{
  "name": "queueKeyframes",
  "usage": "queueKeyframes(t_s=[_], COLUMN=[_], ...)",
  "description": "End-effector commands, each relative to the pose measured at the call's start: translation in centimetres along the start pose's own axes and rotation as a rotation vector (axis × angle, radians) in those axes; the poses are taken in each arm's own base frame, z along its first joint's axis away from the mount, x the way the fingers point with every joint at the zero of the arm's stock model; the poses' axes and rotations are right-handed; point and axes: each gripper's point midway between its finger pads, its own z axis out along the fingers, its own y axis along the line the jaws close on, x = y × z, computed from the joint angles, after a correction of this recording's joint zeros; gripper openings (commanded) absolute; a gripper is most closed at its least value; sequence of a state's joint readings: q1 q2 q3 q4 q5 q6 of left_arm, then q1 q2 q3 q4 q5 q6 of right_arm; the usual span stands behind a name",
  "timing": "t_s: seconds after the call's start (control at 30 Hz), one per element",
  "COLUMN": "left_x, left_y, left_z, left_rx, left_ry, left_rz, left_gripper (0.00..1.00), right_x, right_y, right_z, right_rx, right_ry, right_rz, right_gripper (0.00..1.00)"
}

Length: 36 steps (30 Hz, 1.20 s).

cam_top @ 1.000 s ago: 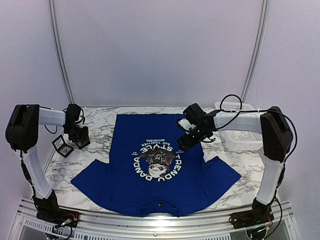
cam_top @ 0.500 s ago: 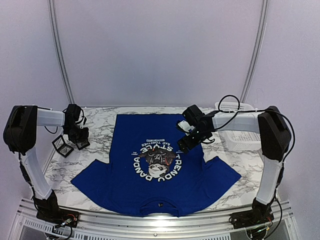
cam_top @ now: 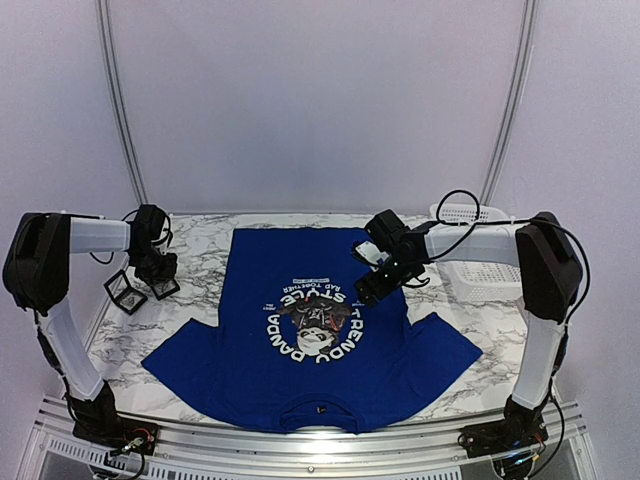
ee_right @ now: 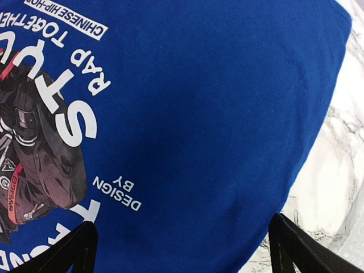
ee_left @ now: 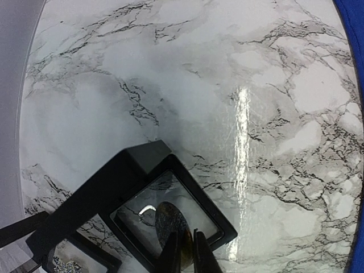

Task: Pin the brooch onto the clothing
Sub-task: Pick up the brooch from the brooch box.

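- Top view: the T-shirt (cam_top: 300, 350) lies flat and spread in the middle of the worktop (cam_top: 480, 318). Its collar points to the near edge, its hem to the far edge, and the printed chest faces up.
- Top view: the left gripper (cam_top: 157, 272) is low at the left edge of the worktop, over one of two small black display boxes (cam_top: 125, 291). It is well apart from the T-shirt.
- Top view: the right gripper (cam_top: 368, 292) hangs over the T-shirt just right of the round graphic. A white basket (cam_top: 462, 213) sits at the far right corner.
- Left wrist view: a black display box (ee_left: 136, 165) with a clear window lies on the marble worktop (ee_left: 227, 68). A dark round brooch (ee_left: 166, 216) rests inside it.
- Left wrist view: the left gripper (ee_left: 186, 253) has its fingers (ee_left: 172, 253) pressed almost together, with only a thin slit between them. They pinch the near edge of the brooch.
- Left wrist view: a second box (ee_left: 74, 259) holding something glittery shows at the lower left, and a sliver of blue T-shirt (ee_left: 355, 23) at the upper right.
- Right wrist view: the right gripper (ee_right: 182, 224) has its fingers (ee_right: 74, 253) spread wide, holding nothing, above the T-shirt (ee_right: 216, 102).
- Right wrist view: white lettering and the panda graphic (ee_right: 34, 148) lie to the left, and the bare worktop (ee_right: 335, 153) to the right.
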<state>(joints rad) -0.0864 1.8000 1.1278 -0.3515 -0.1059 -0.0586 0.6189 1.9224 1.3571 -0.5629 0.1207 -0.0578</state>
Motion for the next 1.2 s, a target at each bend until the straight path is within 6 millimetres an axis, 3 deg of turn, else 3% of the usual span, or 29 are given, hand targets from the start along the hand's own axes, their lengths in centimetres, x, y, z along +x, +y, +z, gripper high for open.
queueKeyframes(t_s=[0.0, 0.4, 0.7, 1.17], left_x=[1.8, 2.0, 1.9, -0.2], left_y=[1.9, 3.0, 3.0, 0.7], left_z=[-0.5, -0.6, -0.9, -5.1], left_rx=[-0.116, -0.233, -0.254, -0.136], left_ry=[0.074, 0.093, 0.098, -0.01], left_rz=[0.046, 0.098, 0.118, 0.1], left_gripper=[0.08, 0.0, 0.0, 0.0], right_x=[-1.2, -1.5, -1.7, -2.5], right_y=[-0.2, 0.3, 0.3, 0.2], right_z=[-0.7, -1.0, -1.2, -2.1], right_rx=[-0.009, -0.038, -0.043, -0.045], right_ry=[-0.025, -0.037, -0.043, -0.074], right_rz=[-0.002, -0.01, -0.015, -0.006], right_gripper=[0.99, 0.98, 0.98, 0.99])
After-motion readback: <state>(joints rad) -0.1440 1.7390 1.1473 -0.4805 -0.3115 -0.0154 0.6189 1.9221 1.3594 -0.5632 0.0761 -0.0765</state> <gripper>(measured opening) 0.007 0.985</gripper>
